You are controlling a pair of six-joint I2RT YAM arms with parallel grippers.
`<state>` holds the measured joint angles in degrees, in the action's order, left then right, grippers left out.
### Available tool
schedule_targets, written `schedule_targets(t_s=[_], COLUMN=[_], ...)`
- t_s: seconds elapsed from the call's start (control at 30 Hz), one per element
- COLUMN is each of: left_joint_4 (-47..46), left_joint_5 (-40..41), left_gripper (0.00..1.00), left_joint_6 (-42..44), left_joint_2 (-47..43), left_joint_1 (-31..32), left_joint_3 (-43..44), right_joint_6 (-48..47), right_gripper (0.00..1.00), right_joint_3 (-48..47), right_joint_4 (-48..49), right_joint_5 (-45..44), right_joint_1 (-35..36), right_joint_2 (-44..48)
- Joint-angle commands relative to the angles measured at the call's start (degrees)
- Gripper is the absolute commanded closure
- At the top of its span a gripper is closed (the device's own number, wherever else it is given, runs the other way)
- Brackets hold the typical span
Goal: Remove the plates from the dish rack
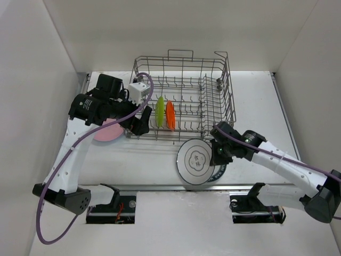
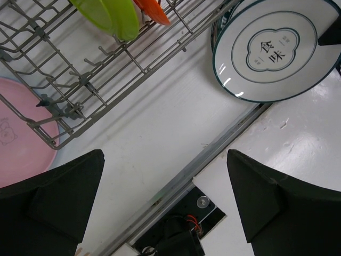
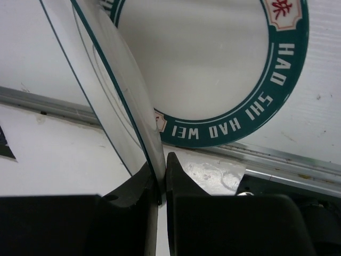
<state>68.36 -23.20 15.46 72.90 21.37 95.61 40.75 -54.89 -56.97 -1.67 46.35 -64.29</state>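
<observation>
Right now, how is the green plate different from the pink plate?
The green plate stands on edge in the dish rack; the pink plate lies flat on the table outside it. The green plate is plain and looks smaller; the pink plate has a faint drawing. Both are round.

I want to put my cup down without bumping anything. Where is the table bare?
The table is bare right of the rack, and in front of it between the pink plate and the white plate. It is crowded where the right end effector grips that white plate.
</observation>
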Motion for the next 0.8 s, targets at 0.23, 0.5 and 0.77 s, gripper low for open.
schedule_targets(t_s=[0.23, 0.5, 0.77], left_joint_4=[-0.95, -0.95, -0.95], left_joint_5=[0.35, 0.35, 0.35], left_gripper=[0.0, 0.0, 0.0], left_joint_6=[-0.7, -0.7, -0.7], left_joint_2=[-1.01, 0.05, 0.66], left_joint_1=[0.08, 0.08, 0.08], left_joint_3=[-0.16, 0.36, 0.36], right_joint_6=[3.36, 6.44, 8.03], right_gripper=[1.0, 1.0, 1.0], right_joint_3=[-6.1, -7.51, -1.63], right_joint_4=[-11.84, -16.24, -11.24], right_joint_5=[-9.4, -11.24, -12.65], right_joint_1=[-3.81, -4.33, -5.56], right_joint_2=[3.82, 7.51, 6.29])
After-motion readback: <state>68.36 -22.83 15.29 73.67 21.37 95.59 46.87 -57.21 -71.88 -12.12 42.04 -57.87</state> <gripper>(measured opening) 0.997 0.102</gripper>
